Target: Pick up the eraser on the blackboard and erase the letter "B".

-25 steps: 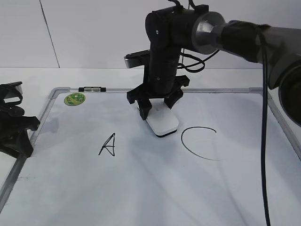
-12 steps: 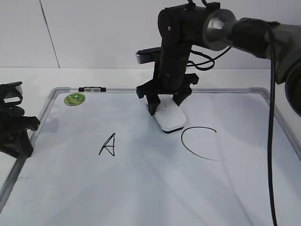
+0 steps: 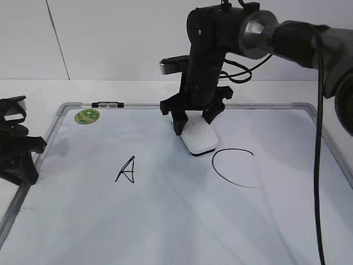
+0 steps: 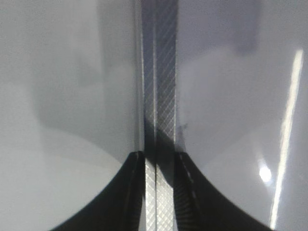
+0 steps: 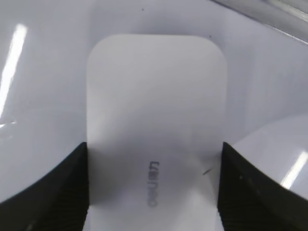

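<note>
The white eraser [image 3: 198,139] lies on the blackboard [image 3: 165,221] between the handwritten "A" and the large "C". My right gripper [image 3: 194,122] comes down from above and is shut on the eraser's two long sides. In the right wrist view the eraser [image 5: 156,120] fills the space between the fingers [image 5: 154,187], its grey lettering showing. No letter "B" shows anywhere on the board. My left gripper [image 3: 25,157] rests at the board's left edge. In the left wrist view its fingers [image 4: 160,159] are closed on the metal frame [image 4: 161,72], gripping it.
The "A" [image 3: 127,170] is left of the eraser and the "C" [image 3: 231,165] is just to its right. A green round sticker [image 3: 87,116] sits at the board's far left corner. The right arm's cable [image 3: 317,165] hangs over the right side.
My right gripper slid the eraser to the right and a little farther back between one second ago and half a second ago, and has held still since. The left arm has not moved.
</note>
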Available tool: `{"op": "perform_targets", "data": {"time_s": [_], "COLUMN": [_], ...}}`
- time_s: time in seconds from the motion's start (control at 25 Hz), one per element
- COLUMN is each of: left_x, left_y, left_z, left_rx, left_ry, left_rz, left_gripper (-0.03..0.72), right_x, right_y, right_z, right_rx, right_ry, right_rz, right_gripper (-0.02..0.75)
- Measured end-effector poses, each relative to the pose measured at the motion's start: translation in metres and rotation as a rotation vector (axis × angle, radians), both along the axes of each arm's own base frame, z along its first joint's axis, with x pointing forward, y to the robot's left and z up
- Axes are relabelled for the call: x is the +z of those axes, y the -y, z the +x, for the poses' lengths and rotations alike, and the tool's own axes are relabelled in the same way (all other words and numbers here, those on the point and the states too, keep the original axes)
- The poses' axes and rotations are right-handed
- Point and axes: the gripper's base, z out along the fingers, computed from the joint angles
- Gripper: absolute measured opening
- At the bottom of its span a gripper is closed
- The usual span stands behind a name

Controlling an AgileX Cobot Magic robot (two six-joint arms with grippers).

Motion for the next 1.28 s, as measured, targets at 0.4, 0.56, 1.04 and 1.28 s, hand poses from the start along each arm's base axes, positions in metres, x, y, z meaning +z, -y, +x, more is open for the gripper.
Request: {"op": "perform_targets", "data": {"time_s": [0.4, 0.56, 1.04, 1.28], "left_x": [0.0, 0.0, 0.0, 0.0], "left_y": [0.0, 0.0, 0.0, 0.0], "left_z": [0.0, 0.0, 0.0, 0.0], "left_rx": [-0.001, -0.001, -0.001, -0.001], "left_ry": [0.0, 0.0, 0.0, 0.0], "left_rz": [0.002, 0.002, 0.002, 0.002], "left_gripper": [0.143, 0.143, 0.143, 0.143], "right_x": [0.0, 0.0, 0.0, 0.0], "right_y": [-0.045, -0.058, -0.058, -0.048], "right_z": [-0.027, -0.037, -0.036, -0.029], "right_rx": [0.112, 0.137, 0.138, 0.097], "right_ry": [0.001, -0.012, 0.013, 0.01], "right_rz": [-0.001, 0.019, -0.021, -0.017], "right_gripper": [0.538, 0.538, 0.538, 0.538]}}
